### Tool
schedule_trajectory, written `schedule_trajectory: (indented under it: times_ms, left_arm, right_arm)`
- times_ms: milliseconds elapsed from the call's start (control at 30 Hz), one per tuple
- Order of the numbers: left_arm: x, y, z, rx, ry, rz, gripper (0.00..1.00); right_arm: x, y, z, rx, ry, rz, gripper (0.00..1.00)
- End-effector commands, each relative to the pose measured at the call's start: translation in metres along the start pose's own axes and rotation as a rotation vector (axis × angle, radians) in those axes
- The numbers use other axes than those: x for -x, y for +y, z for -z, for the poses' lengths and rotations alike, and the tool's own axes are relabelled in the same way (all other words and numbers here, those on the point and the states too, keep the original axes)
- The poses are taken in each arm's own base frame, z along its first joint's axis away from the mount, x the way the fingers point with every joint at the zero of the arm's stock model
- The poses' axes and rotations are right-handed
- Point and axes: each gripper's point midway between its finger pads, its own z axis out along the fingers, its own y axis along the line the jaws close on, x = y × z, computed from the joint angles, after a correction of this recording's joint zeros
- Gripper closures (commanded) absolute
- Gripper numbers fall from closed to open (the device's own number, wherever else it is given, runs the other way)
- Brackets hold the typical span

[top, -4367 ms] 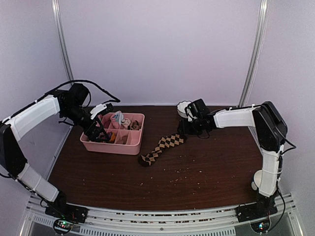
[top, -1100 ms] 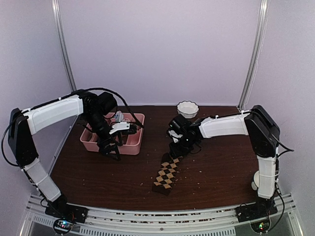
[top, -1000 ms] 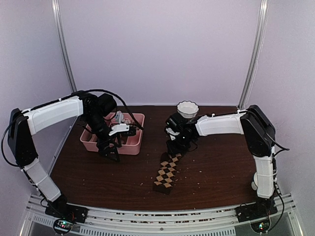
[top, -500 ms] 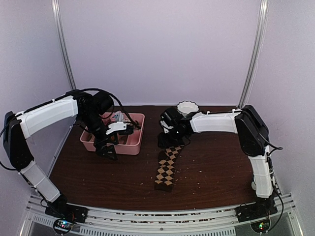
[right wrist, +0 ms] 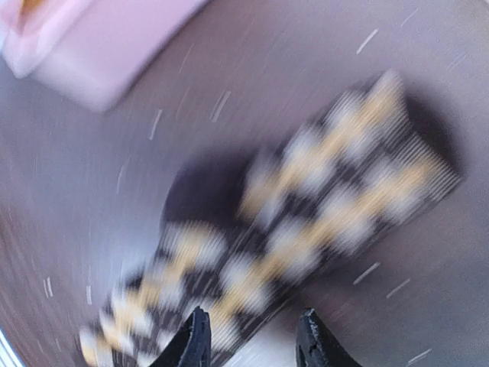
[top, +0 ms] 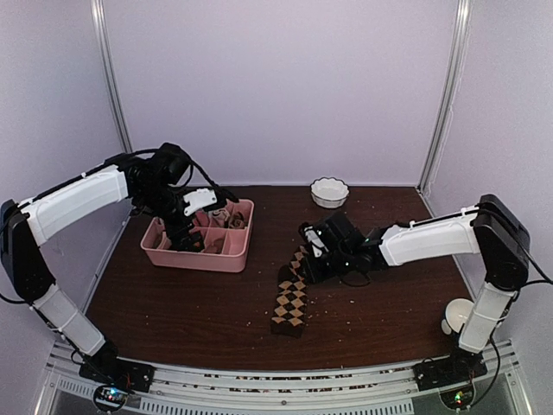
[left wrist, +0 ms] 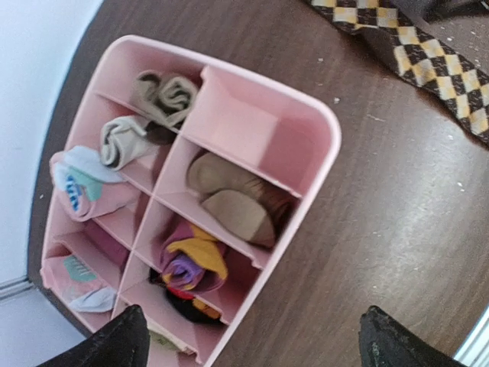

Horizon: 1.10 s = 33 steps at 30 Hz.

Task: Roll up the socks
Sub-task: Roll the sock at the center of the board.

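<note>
Since the brown tan-diamond fabric sock [right wrist: 306, 206] under the parted, empty right claw [right wrist: 252, 340] looks limp, pinch its nearest end.

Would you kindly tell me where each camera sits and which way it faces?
Top external: above, behind the bases, facing down at the table; left arm and right arm show.
Left wrist: over the pink tray, facing down; its open fingers show.
Right wrist: over the argyle sock, facing down, blurred; its fingers show.
Shared: both wrist views catch the pink tray and the argyle sock.
</note>
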Motion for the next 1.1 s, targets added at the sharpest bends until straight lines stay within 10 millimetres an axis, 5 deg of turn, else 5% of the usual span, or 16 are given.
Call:
schedule_trajectory:
  times_ms: [0, 133, 367, 533, 633, 733, 867, 1000, 1067]
  left_arm:
    - [-0.011, 0.038, 0.018, 0.145, -0.004, 0.078, 0.02]
    - [-0.035, 0.048, 0.026, 0.13, 0.025, 0.139, 0.02]
    - [-0.054, 0.052, 0.057, 0.247, -0.041, 0.173, 0.02]
    - [-0.052, 0.003, 0.055, 0.084, -0.137, 0.06, 0.02]
    - [-0.043, -0.035, 0.043, -0.053, -0.153, -0.036, 0.02]
    - [-0.026, -0.066, 0.029, -0.161, -0.168, -0.121, 0.02]
    - [0.001, -0.098, 0.018, -0.301, -0.226, -0.218, 0.02]
    - [0.03, -0.11, 0.002, -0.353, -0.278, -0.29, 0.04]
    - [0.042, -0.114, -0.009, -0.372, -0.282, -0.296, 0.08]
  right_arm:
    - [-0.032, 0.026, 0.001, 0.031, -0.01, 0.035, 0.62]
    - [-0.048, 0.028, -0.011, 0.042, 0.023, 0.022, 0.62]
    - [-0.044, 0.028, -0.035, -0.012, 0.074, 0.074, 0.66]
    - [-0.032, 0.034, -0.04, -0.013, 0.079, 0.106, 0.64]
    - [-0.025, 0.034, -0.021, -0.008, 0.001, 0.124, 0.47]
    - [-0.017, 0.034, 0.015, -0.035, -0.133, 0.178, 0.02]
    - [-0.012, 0.03, 0.056, -0.062, -0.302, 0.176, 0.0]
    - [-0.011, -0.027, 0.083, -0.2, -0.411, -0.168, 0.0]
    - [-0.015, -0.011, 0.082, -0.028, -0.417, -0.148, 0.0]
